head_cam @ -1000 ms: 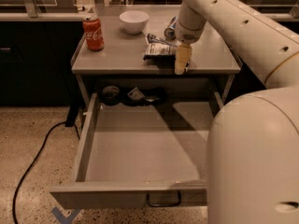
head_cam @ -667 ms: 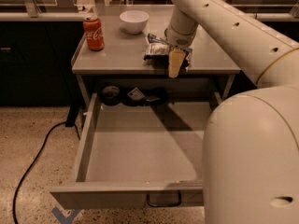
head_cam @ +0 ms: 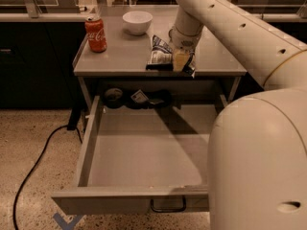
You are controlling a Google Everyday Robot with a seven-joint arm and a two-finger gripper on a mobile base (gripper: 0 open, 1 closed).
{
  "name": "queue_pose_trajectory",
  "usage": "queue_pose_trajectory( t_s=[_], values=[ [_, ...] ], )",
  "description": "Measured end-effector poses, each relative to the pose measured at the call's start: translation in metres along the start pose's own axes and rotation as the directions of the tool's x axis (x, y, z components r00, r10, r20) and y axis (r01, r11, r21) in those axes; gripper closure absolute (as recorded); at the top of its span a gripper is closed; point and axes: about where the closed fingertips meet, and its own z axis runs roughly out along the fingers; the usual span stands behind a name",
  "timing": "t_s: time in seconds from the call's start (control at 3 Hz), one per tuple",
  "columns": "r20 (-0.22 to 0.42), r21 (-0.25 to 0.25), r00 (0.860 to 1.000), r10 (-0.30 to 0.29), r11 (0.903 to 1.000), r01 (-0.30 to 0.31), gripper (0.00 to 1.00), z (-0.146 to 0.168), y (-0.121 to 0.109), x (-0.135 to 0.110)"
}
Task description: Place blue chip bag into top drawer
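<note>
The blue chip bag (head_cam: 159,55) lies crumpled on the grey table top (head_cam: 120,51), near its front edge, silvery front up with dark edges. My gripper (head_cam: 180,60) points down at the bag's right end, touching it, and hides part of the bag. The top drawer (head_cam: 144,150) under the table is pulled wide open, its flat grey bottom showing and its dark loop handle (head_cam: 168,206) at the front.
A red soda can (head_cam: 96,33) and a white bowl (head_cam: 137,22) stand on the table behind and left of the bag. A dark round object (head_cam: 113,97) and a small packet (head_cam: 140,96) lie at the drawer's back. A black cable (head_cam: 33,169) runs across the floor at left.
My arm has swung left, bringing the gripper from the bag's right side onto its right end. The bag has bunched up in the closing gripper; the drawer has not moved.
</note>
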Motion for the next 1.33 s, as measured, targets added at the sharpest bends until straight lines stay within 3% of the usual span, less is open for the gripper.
queue_pose_trajectory(
  t_s=[0.33,0.67,1.33],
  values=[
    [0.046,-0.02,0.999,-0.006,0.9998,0.007,0.88,-0.005,0.012,-0.006],
    [0.098,-0.024,0.995,-0.005,0.9997,0.007,1.0,-0.033,0.039,-0.012],
    [0.186,-0.104,0.982,0.027,0.9945,-0.008,1.0,-0.083,0.11,-0.027]
  ],
)
